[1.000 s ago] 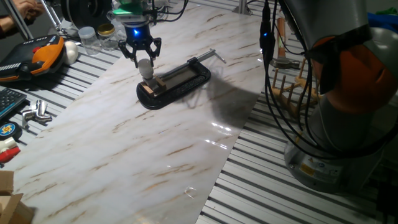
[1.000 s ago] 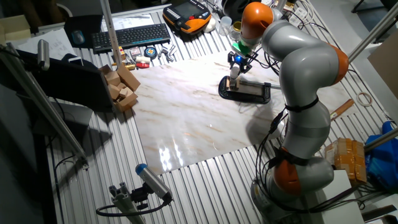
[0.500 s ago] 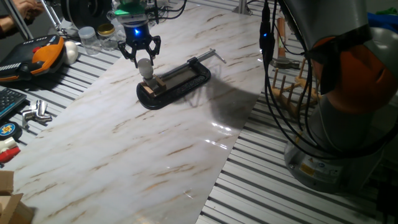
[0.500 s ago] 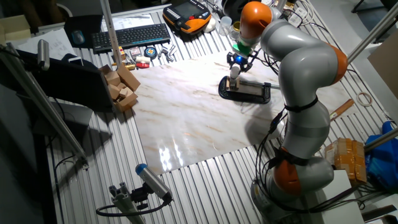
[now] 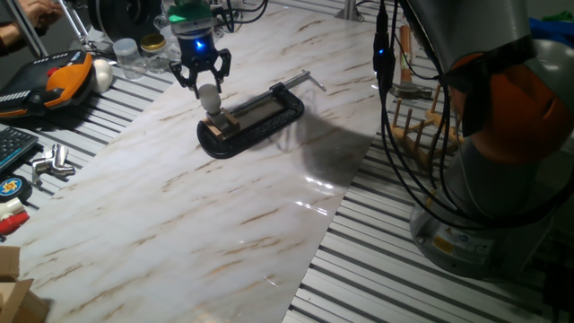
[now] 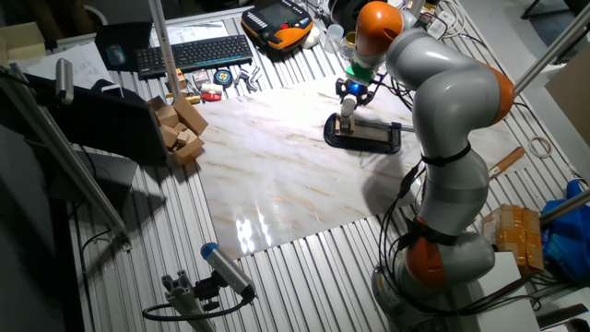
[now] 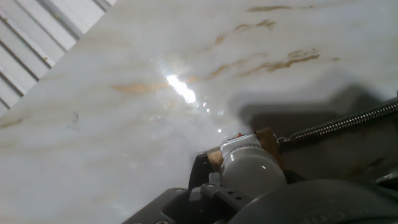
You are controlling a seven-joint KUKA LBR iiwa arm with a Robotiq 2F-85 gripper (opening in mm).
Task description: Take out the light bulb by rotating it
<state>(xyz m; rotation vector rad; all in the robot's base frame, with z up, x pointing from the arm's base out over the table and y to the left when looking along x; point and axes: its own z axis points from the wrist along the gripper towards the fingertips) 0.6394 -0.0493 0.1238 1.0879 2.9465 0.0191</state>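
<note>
A marble-patterned board (image 5: 224, 197) lies over a table of grey metal slats (image 5: 377, 260), and most other things sit around that board. Glare from overhead light shines on its near edge (image 6: 253, 226). Off one end of the board are a black keyboard (image 6: 198, 51), an orange and black handset (image 6: 277, 18), clear jars (image 5: 134, 49) and a few small metal parts (image 5: 54, 161). Just beside the board's long side is a pile of wooden blocks (image 6: 180, 129). Well apart from the board, dark angled panels (image 6: 83, 129) and thin metal poles (image 6: 74, 157) stand. Cardboard boxes (image 6: 512, 231) and blue cloth (image 6: 567, 226) lie beyond the opposite side.
</note>
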